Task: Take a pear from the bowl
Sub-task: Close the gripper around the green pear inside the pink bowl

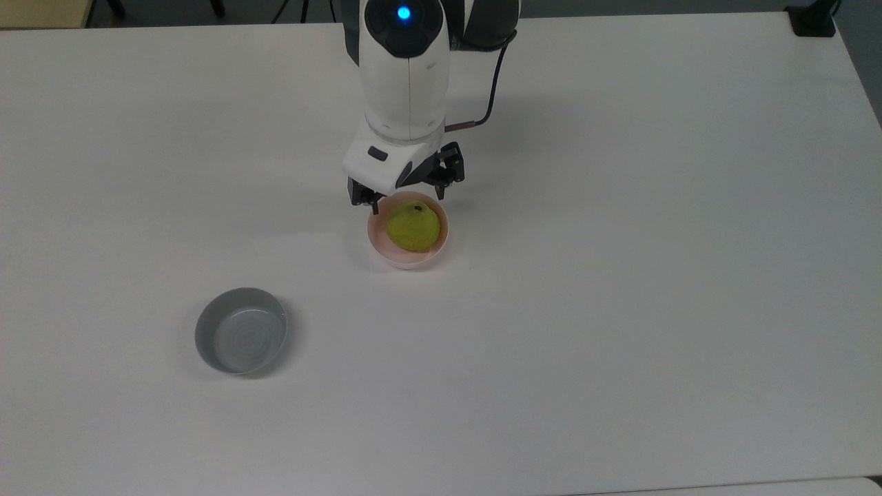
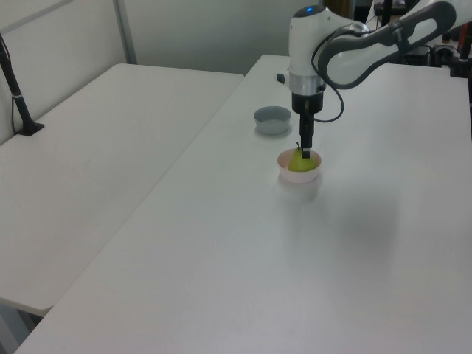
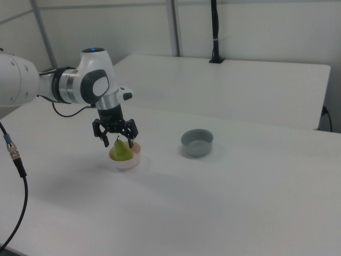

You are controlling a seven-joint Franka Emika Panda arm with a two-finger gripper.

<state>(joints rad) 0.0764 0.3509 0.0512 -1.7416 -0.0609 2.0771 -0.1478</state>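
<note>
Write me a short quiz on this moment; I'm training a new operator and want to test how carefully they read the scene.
1. True or false: the pear lies in the grey bowl.
2. How does the hand stand? A) shut on the pear B) open, fingers either side of the pear's top C) open above the grey bowl
3. Fill in: in the top view, the grey bowl sits to the lower ____ of the pink bowl.

Key
1. False; it sits in the pink bowl.
2. B
3. left
</note>
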